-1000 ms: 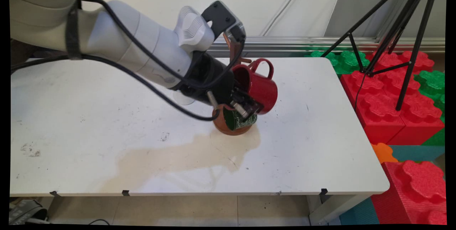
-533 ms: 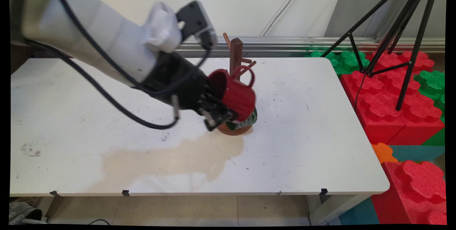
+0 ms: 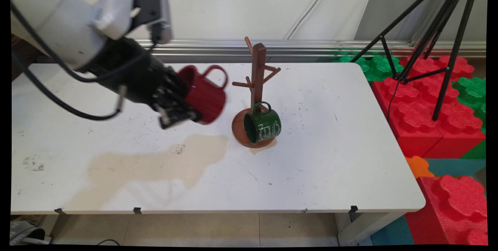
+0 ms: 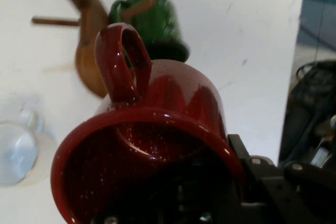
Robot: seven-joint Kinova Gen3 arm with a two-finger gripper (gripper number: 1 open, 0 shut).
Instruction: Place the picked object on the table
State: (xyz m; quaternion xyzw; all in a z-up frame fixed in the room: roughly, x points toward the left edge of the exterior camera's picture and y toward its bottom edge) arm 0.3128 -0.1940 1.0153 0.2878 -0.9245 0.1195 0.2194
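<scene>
My gripper (image 3: 179, 107) is shut on the rim of a red mug (image 3: 205, 96), carried tilted above the table with its handle up, left of the brown wooden mug tree (image 3: 257, 72). In the hand view the red mug (image 4: 157, 129) fills the picture, mouth toward the camera. A green mug (image 3: 263, 123) hangs by its handle from a low peg of the tree, over the round base (image 3: 238, 128). The green mug (image 4: 152, 22) and the mug tree (image 4: 86, 24) show behind the red one.
A white mug (image 4: 16, 145) stands on the table, seen only in the hand view. A black tripod (image 3: 435, 29) and red and green foam blocks (image 3: 428, 118) stand right of the white table (image 3: 330, 165).
The arm has swung left, carrying the red mug away from the mug tree. The green mug and the tree, partly hidden before, now show in full.
</scene>
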